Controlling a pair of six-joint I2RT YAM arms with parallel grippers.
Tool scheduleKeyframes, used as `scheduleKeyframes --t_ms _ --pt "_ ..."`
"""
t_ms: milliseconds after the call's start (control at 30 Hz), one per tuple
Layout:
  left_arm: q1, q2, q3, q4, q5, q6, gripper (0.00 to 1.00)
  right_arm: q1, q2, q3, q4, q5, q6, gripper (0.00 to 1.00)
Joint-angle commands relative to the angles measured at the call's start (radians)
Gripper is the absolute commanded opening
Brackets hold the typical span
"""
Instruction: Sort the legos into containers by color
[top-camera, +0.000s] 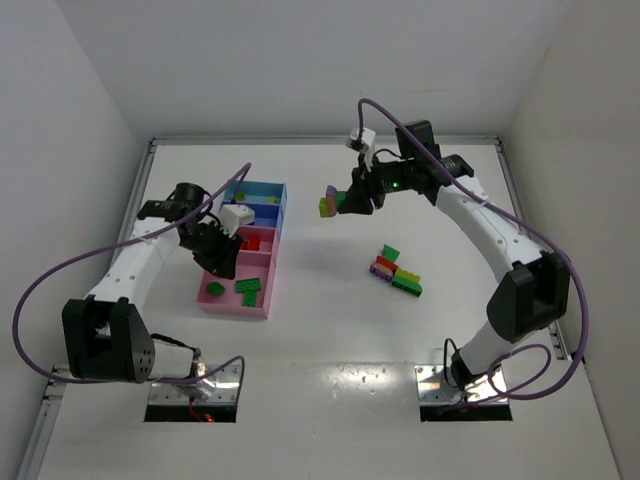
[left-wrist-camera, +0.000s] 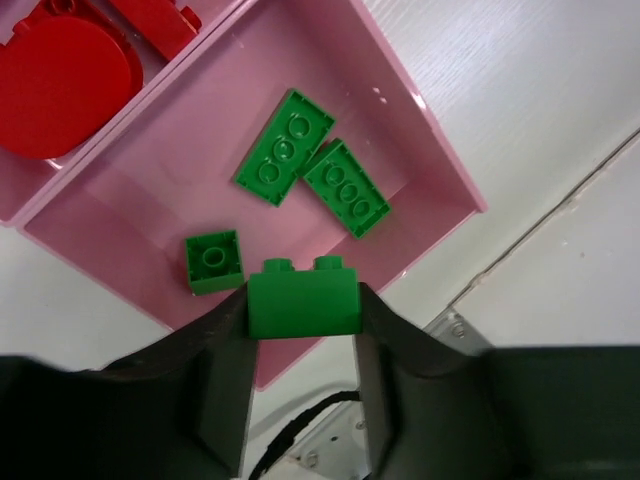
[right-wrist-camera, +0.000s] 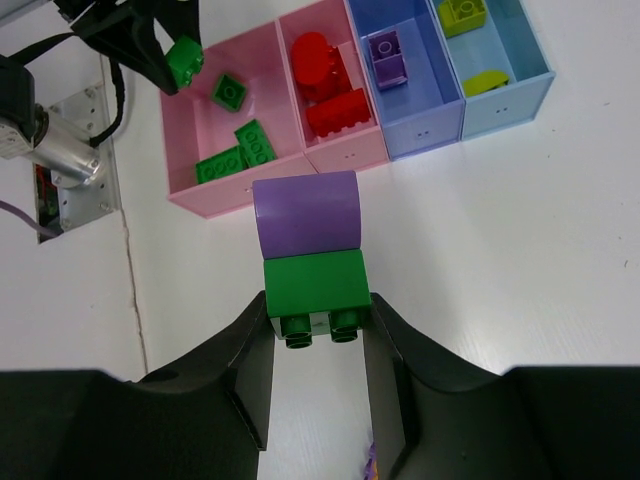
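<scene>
Between my left jaws, green brick (left-wrist-camera: 303, 303) hangs at greens' pink compartment (left-wrist-camera: 130, 200); I'm releasing it; right jaws pinch purple-green stack (right-wrist-camera: 310, 260).

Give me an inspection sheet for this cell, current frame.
Surface: white table, no spills seen.
Job's things: containers hold green bricks, red bricks, a purple brick and lime bricks, one colour per compartment; loose pile unsorted on the table.
Clutter: nothing seen.
End effectors: left end effector letting go of a green brick above the green compartment; right end effector shut on a green-and-purple stack beside the containers.
Cables: purple cables loop off both arms, clear of the bricks.
Surroundings: white walls on three sides.
</scene>
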Motion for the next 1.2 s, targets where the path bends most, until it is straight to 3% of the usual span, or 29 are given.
scheduleKeyframes --t_ms 0,67,100,200,233,367,467,633,800,1167 --pt "-0.017 0.009 -0.004 -0.015 -0.044 0.051 0.5 0.009 -0.033 0.011 0.019 0.005 -0.015 0.16" --pt "-0.017 0.01 -0.004 -0.015 -0.045 0.061 0.59 0.009 -0.033 0.011 0.019 0.005 -0.015 0.16" --pt "-0.017 0.01 -0.004 -0.015 -0.054 0.061 0.71 0.009 -0.033 0.011 0.019 0.005 -0.015 0.16" --pt "-0.017 -0.001 0.026 -0.005 -0.026 0.07 0.93 0.009 -0.033 0.011 0.019 0.005 -0.015 0.16" --pt "-0.017 -0.013 0.037 0.004 -0.011 0.07 0.94 0.009 -0.033 0.011 0.019 0.005 -0.015 0.16" --pt "0.051 -0.055 0.13 -0.013 0.24 0.079 0.94 0.019 -0.042 0.002 0.019 -0.024 -0.024 0.16" --pt "0.062 -0.055 0.199 -0.068 0.601 0.12 0.94 0.028 -0.043 0.002 -0.005 -0.073 -0.045 0.16" --pt "-0.015 0.115 0.288 -0.203 0.877 0.204 0.94 0.039 -0.043 0.002 -0.045 -0.182 -0.055 0.16" --pt "-0.078 0.183 0.313 -0.254 0.937 0.275 0.94 0.057 -0.043 0.011 -0.036 -0.265 -0.026 0.16" --pt "-0.164 0.25 0.43 -0.232 0.934 0.231 0.91 0.115 -0.043 -0.036 0.168 -0.367 0.237 0.18"
